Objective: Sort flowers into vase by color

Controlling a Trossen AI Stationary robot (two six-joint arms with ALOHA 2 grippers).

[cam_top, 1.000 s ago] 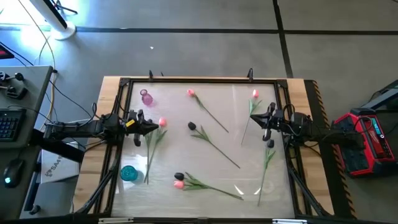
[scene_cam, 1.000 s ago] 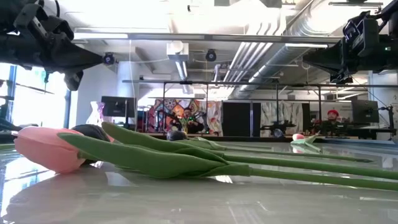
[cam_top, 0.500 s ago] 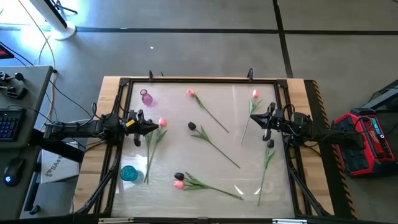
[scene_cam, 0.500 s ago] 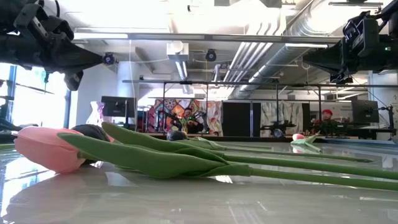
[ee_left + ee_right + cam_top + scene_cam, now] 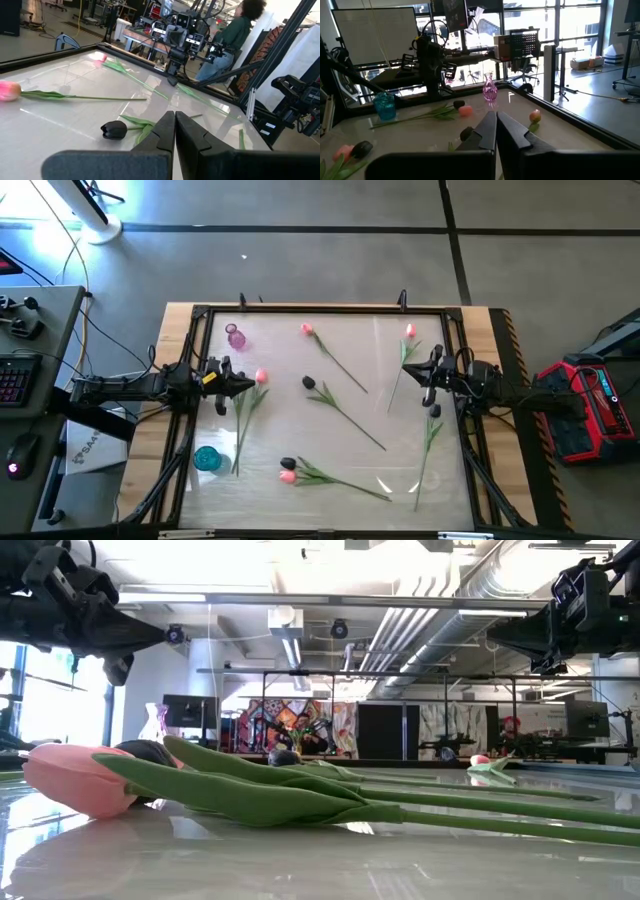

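While both arms hang above its side edges, the bench (image 5: 200, 490) carries every item on a glossy pale top inside a dark frame.

Left gripper (image 5: 248, 385): fingers clenched together, grasping nothing, above the left side just beside a pink tulip head. Right gripper (image 5: 405, 371): likewise clenched and empty, above the right side near the far right pink head.

Flowers, all lying flat on the bench:
- pink tulip (image 5: 306, 330), far centre, stem running toward the middle;
- pink tulip (image 5: 410, 332), far right;
- pink tulip (image 5: 261, 377), left, stem running toward the near edge;
- dark tulip (image 5: 309, 382), centre, long stem angled toward the near right;
- dark tulip (image 5: 288, 464) and pink tulip (image 5: 288, 476), near edge, heads touching or almost so, stems together;
- dark tulip (image 5: 434, 411), right side, below the right arm.

Vases: pink glass vase (image 5: 236, 337), upright, far left corner; teal vase (image 5: 207, 458), upright, near left. Neither holds a flower.
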